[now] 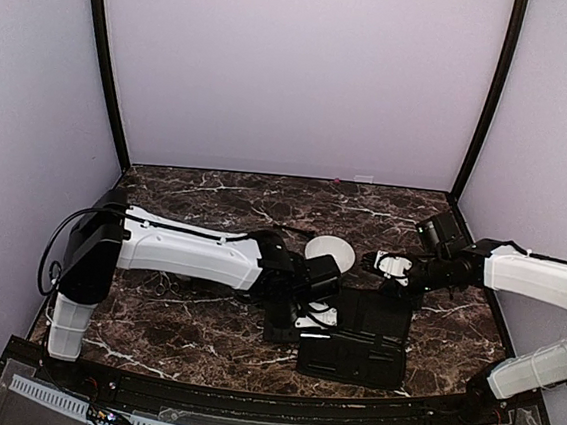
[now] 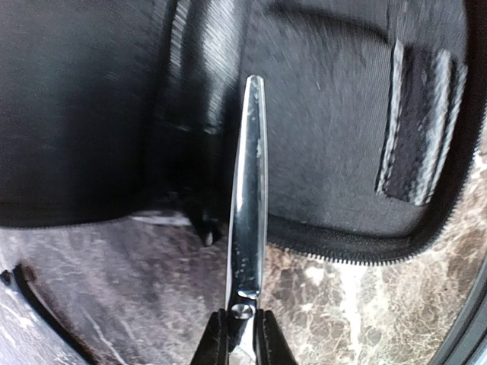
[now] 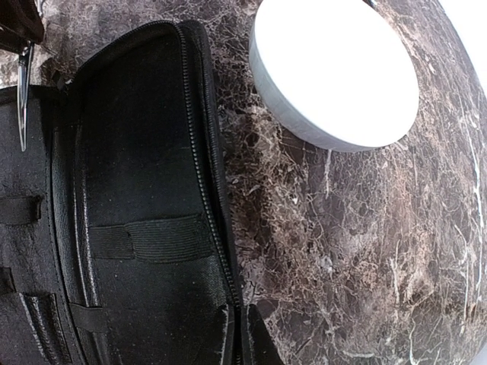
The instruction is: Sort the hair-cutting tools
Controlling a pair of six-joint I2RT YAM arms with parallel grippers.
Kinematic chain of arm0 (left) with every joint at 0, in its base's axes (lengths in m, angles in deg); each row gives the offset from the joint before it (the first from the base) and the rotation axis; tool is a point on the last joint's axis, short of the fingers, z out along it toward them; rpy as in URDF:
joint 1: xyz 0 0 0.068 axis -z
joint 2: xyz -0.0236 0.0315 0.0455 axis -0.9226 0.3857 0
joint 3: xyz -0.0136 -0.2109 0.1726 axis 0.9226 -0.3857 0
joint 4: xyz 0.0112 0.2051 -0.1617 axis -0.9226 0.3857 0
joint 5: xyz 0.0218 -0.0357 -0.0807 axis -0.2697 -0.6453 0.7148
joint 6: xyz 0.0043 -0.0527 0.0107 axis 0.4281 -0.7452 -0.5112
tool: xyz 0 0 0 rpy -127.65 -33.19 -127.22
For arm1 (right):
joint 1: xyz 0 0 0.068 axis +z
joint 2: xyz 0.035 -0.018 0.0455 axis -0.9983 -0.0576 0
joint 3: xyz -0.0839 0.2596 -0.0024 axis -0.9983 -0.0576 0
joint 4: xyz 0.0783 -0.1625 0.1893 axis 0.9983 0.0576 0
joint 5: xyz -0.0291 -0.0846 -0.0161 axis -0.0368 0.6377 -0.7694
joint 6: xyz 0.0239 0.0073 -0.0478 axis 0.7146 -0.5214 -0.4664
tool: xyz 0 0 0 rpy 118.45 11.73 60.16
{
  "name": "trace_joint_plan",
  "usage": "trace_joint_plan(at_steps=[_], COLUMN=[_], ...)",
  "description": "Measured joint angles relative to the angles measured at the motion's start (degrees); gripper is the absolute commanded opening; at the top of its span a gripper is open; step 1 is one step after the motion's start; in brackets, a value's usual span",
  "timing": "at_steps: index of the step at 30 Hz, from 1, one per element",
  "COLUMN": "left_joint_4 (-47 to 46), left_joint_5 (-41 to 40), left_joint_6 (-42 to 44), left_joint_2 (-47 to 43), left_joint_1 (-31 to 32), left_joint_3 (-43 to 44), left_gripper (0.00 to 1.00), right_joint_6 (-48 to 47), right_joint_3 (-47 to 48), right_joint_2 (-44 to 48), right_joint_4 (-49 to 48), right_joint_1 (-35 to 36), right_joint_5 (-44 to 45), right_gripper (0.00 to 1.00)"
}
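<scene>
A pair of silvery scissors [image 2: 249, 190] is pinched near its pivot screw by my left gripper [image 2: 242, 318], which is shut on it. The closed blades point away from me, over the open black case [image 2: 91, 114]. In the right wrist view the same scissors [image 3: 23, 99] hang over the case's far corner. My right gripper [image 3: 256, 333] is shut on the zipped rim of the case [image 3: 129, 152], whose elastic loops hold nothing. From above, both grippers meet at the case [image 1: 350, 355]. No other hair-cutting tools show.
A white bowl [image 1: 330, 249] stands just behind the case, and it also shows beside the case's rim [image 3: 335, 76]. The bowl [image 1: 391, 266] sits just to the left of my right gripper. Dark marble table [image 1: 181, 333] stretches to the left.
</scene>
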Motion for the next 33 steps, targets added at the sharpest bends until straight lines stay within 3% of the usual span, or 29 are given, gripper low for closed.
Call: trace_joint_plan(at_steps=[17,33], left_joint_4=[2.0,7.8], left_joint_5=[-0.2,1.8], left_joint_6=[1.5,2.3], left_joint_2=[5.4,13.0], left_joint_1=[2.5,3.6], left_joint_3=[5.2,18.3], left_gripper=[0.0,0.0], right_joint_6=[0.0,0.0], right_joint_3=[-0.2,-0.5], right_joint_2=[0.0,0.0], right_joint_4=[-0.2,-1.1], right_joint_1=[0.5,0.9], right_joint_5=[0.4,0.9], right_gripper=[0.04,0.04])
